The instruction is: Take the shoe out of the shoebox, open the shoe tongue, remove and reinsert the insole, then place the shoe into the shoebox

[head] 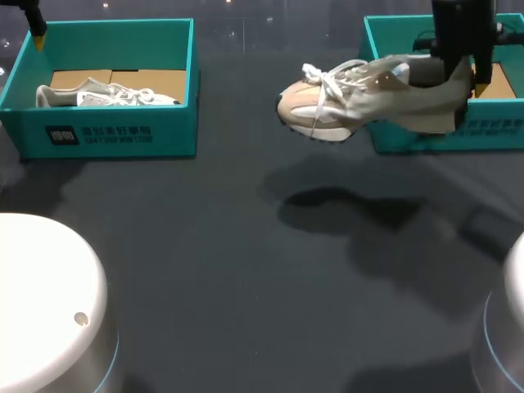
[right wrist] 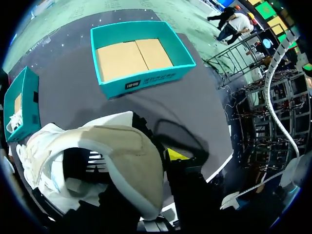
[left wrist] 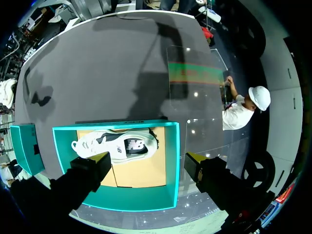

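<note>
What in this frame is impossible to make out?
Held shoe: the toe end of its insole cannot be seen. The opening is dark in the right wrist view and side-on in the head view.
Right pincer: one finger is hidden inside the heel in the head and right wrist views.
Left pincer: cut off by the edge in the head view.

1. A robot test lab: a wide dark table [head: 246, 270] serves as the work surface.
2. The white, rounded left arm base [head: 41, 303] and right arm base [head: 512, 327] stand at its near corners.
3. A matching teal left shoebox [head: 106, 131] and right shoebox [head: 426, 135] sit at the far side.
4. The right gripper [head: 465, 80] holds a shoe [head: 360, 98] in mid-air.
</note>
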Controlling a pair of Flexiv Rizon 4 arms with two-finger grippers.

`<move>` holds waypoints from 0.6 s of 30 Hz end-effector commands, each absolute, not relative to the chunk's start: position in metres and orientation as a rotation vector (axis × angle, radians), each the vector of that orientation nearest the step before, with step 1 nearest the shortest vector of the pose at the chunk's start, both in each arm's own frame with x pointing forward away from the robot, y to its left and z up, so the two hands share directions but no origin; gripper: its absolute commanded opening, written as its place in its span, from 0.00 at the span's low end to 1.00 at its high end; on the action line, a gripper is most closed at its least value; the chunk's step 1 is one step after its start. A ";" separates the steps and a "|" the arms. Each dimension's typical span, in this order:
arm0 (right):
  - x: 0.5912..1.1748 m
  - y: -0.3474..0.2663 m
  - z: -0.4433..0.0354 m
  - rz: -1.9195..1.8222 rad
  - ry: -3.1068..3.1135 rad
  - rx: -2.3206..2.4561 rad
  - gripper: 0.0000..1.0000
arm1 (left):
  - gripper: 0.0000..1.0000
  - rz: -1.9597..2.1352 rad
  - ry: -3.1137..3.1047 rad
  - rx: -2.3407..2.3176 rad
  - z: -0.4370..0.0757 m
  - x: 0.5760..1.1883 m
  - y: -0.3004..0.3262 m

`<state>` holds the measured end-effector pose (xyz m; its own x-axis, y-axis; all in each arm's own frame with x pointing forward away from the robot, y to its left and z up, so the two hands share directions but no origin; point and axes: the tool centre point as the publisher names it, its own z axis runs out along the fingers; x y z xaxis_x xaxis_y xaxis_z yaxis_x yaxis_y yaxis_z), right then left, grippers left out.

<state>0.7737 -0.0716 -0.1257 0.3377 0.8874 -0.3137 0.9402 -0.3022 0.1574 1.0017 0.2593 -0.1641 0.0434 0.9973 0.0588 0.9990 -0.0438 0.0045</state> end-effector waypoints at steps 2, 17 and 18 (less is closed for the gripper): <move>0.760 -0.074 -0.131 -0.181 1.638 2.273 0.00 | 1.00 -0.073 -2.145 -2.243 -0.164 1.001 0.260; 0.754 -0.070 -0.136 -0.188 1.642 2.248 0.00 | 1.00 -0.073 -2.145 -2.243 -0.164 1.001 0.260; 0.747 -0.065 -0.141 -0.210 1.657 2.226 0.00 | 1.00 -0.073 -2.145 -2.243 -0.164 1.001 0.260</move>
